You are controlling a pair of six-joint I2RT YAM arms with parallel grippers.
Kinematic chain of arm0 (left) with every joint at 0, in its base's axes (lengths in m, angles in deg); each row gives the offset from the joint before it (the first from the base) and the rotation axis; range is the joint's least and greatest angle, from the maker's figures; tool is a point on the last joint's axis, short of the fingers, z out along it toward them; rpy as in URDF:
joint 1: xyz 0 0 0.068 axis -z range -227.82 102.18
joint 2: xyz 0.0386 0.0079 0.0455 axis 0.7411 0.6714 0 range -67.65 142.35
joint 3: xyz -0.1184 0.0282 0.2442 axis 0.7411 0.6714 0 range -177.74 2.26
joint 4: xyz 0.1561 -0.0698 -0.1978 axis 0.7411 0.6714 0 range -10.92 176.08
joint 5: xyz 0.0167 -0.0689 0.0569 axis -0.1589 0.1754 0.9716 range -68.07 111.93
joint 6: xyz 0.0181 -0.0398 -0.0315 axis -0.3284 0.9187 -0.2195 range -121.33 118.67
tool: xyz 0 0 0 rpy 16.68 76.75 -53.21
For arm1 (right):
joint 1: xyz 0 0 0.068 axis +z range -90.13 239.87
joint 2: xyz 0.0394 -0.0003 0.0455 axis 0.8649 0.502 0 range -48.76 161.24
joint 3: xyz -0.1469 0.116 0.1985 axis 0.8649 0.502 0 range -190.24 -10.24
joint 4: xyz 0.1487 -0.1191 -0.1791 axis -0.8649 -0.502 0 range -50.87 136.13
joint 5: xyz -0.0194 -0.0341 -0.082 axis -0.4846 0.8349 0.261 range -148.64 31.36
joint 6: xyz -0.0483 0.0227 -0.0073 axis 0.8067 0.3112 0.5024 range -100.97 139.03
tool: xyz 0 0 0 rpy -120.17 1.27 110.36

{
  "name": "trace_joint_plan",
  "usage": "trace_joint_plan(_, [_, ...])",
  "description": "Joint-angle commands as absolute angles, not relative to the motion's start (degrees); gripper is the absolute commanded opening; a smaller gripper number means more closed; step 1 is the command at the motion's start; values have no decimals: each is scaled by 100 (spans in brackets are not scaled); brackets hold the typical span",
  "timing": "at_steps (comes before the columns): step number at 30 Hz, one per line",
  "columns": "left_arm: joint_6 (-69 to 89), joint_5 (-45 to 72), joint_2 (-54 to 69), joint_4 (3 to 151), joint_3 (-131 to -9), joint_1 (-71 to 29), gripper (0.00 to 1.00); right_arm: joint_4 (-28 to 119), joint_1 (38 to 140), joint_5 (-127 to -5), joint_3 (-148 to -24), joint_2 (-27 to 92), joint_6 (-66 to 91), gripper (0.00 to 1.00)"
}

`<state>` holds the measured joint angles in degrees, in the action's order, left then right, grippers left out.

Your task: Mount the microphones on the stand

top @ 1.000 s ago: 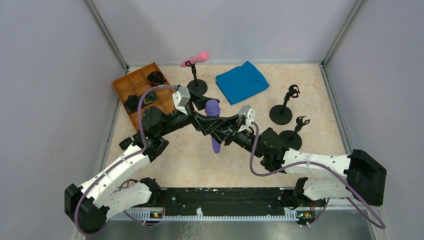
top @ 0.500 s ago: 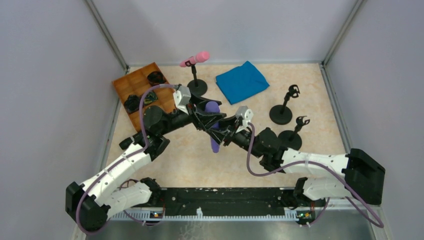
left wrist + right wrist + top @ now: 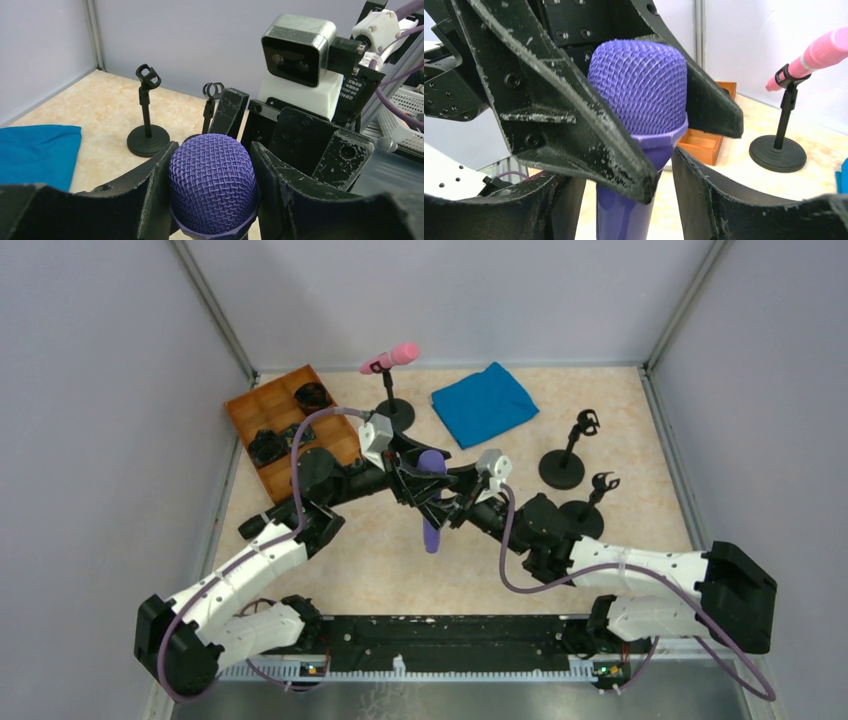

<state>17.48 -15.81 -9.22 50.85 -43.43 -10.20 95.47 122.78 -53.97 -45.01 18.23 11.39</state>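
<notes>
The purple microphone [image 3: 431,528] hangs upright above the table's middle. My left gripper [image 3: 424,470] is shut on its mesh head [image 3: 212,190], one finger pressed to each side. My right gripper [image 3: 441,508] stands open around the purple handle [image 3: 624,210], with a gap on both sides. The pink microphone [image 3: 392,358] sits clipped in its stand [image 3: 394,416] at the back and shows in the right wrist view too [image 3: 819,52]. Two bare stands [image 3: 563,468] [image 3: 590,512] wait at the right; the left wrist view shows both of them [image 3: 146,135].
An orange wooden tray [image 3: 252,410] holding dark items sits at the back left. A folded blue cloth [image 3: 484,402] lies at the back centre. Grey walls enclose the table on three sides.
My left gripper closed on the purple microphone's head. My right gripper, shut on the handle before, has opened. The microphone shifted slightly.
</notes>
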Motion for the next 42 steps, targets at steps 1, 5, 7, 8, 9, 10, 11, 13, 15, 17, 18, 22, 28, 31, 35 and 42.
trace_joint_plan(1, [1722, -1770, -952, 4907, -4599, -1002, 0, 9403, 12142, -5526, -4909, 1606, 1110, 62])
trace_joint_plan(5, [1721, -1787, -956, 4913, -4606, -1003, 0, 9280, 11935, -5842, -4986, 1557, 881, 62])
trace_joint_plan(7, [1721, -1804, -958, 4919, -4620, -1003, 0, 9249, 11843, -6016, -5001, 1557, 771, 62])
trace_joint_plan(8, [1715, -1806, -951, 4925, -4629, -1003, 0, 9263, 11807, -6064, -4986, 1558, 729, 62])
trace_joint_plan(9, [1713, -1811, -955, 4936, -4628, -1003, 0, 9283, 11783, -6104, -4980, 1558, 689, 62])
trace_joint_plan(10, [1706, -1814, -955, 4933, -4627, -1003, 0, 9280, 11772, -6148, -4980, 1559, 668, 62])
trace_joint_plan(11, [1704, -1815, -951, 4943, -4628, -1003, 0, 9292, 11763, -6185, -4972, 1563, 657, 62])
trace_joint_plan(13, [1708, -1824, -942, 4946, -4626, -1001, 0, 9296, 11757, -6193, -4971, 1583, 655, 63])
trace_joint_plan(15, [1708, -1839, -934, 4945, -4635, -1002, 0, 9319, 11746, -6203, -4952, 1605, 649, 63])
trace_joint_plan(17, [1684, -1873, -914, 4954, -4652, -1003, 0, 9286, 11715, -6283, -4965, 1618, 646, 62])
trace_joint_plan(18, [1667, -1880, -916, 4969, -4652, -1003, 0, 9247, 11697, -6358, -4977, 1634, 649, 61])
trace_joint_plan(22, [1587, -1887, -910, 5046, -4661, -1003, 0, 9020, 11598, -6639, -5026, 1616, 683, 60])
trace_joint_plan(28, [1394, -1852, -909, 5197, -4673, -1003, 0, 8508, 11543, -7010, -5090, 1535, 795, 70])
trace_joint_plan(31, [1304, -1809, -905, 5286, -4706, -1003, 0, 8400, 11528, -7101, -5081, 1487, 800, 71])
trace_joint_plan(35, [1207, -1820, -908, 5404, -4785, -1003, 0, 8284, 11532, -7147, -5039, 1403, 834, 71])
trace_joint_plan(42, [1177, -1875, -953, 5427, -4728, -1002, 0, 8155, 11533, -7102, -4991, 1256, 800, 68])
